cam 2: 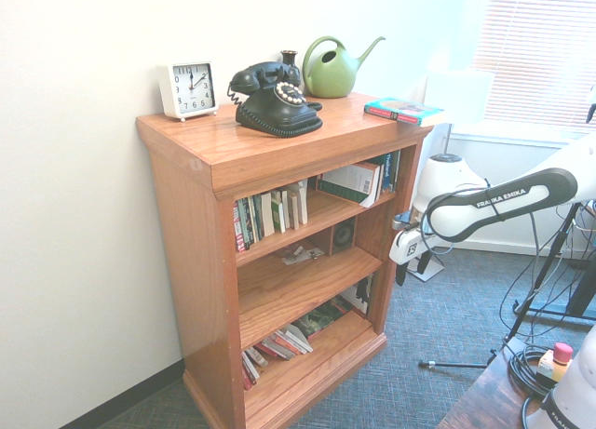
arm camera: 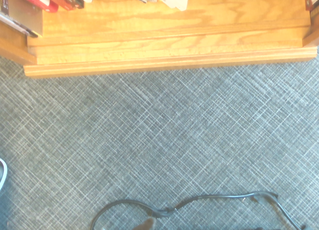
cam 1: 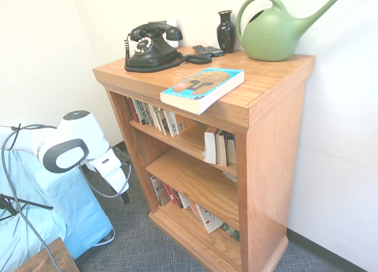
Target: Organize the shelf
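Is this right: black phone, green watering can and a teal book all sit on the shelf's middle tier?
No. The black phone, green watering can and teal book sit on the flat top of the shelf, not the middle tier. The first exterior view shows it.

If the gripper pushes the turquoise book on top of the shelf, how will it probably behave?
The turquoise book lies flat on the smooth top of the shelf, so it would probably slide, not tip. One corner overhangs the front edge, so a push outward might drop it. It looks like a paperback, likely light and slightly bendable.
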{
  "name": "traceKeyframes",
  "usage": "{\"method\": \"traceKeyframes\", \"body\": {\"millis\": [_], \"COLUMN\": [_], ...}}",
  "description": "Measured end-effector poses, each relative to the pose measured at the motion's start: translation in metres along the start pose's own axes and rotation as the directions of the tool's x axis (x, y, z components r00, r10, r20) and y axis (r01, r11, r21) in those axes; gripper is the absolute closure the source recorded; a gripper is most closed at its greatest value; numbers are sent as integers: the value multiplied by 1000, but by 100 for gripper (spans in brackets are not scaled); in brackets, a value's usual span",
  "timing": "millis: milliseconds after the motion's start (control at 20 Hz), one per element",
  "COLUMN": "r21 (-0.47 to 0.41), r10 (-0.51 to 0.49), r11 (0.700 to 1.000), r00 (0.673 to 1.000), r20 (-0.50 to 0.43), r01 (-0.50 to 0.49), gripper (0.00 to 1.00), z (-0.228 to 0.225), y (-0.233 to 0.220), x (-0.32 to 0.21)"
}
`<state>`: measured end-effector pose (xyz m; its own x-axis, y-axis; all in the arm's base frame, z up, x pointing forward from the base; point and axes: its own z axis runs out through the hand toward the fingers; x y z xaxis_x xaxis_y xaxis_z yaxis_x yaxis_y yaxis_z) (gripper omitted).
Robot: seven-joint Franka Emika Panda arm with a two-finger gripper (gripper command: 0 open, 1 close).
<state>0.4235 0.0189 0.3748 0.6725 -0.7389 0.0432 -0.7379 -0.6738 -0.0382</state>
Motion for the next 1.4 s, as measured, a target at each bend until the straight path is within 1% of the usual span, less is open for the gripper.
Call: {"method": "traceKeyframes", "body": {"millis": [150, 250, 350, 500, 700, 800, 900, 1000, 1100, 1250, 1400], "r21": [-15, -55, -118, -212, -338, -400, -465, -533, -599, -667, -707], "r10": [-1, 4, 13, -5, -66, -107, -159, -223, -290, -359, -408], "r11": [1000, 998, 993, 976, 936, 908, 872, 827, 775, 703, 643], "r00": [1000, 998, 988, 959, 895, 854, 811, 768, 728, 686, 649], "r20": [-9, -67, -154, -284, -442, -509, -563, -601, -621, -633, -642], "r01": [1, -7, -32, -57, -98, -125, -152, -177, -203, -248, -296], "gripper": [0, 0, 0, 0, 0, 0, 0, 0, 0, 0, 0], "z": [0, -3, -20, -62, -124, -148, -165, -178, -187, -203, -219], "y": [3, 11, 22, 38, 47, 47, 45, 39, 32, 21, 16], "x": [3, 15, 34, 60, 81, 90, 93, 93, 94, 97, 107]}}
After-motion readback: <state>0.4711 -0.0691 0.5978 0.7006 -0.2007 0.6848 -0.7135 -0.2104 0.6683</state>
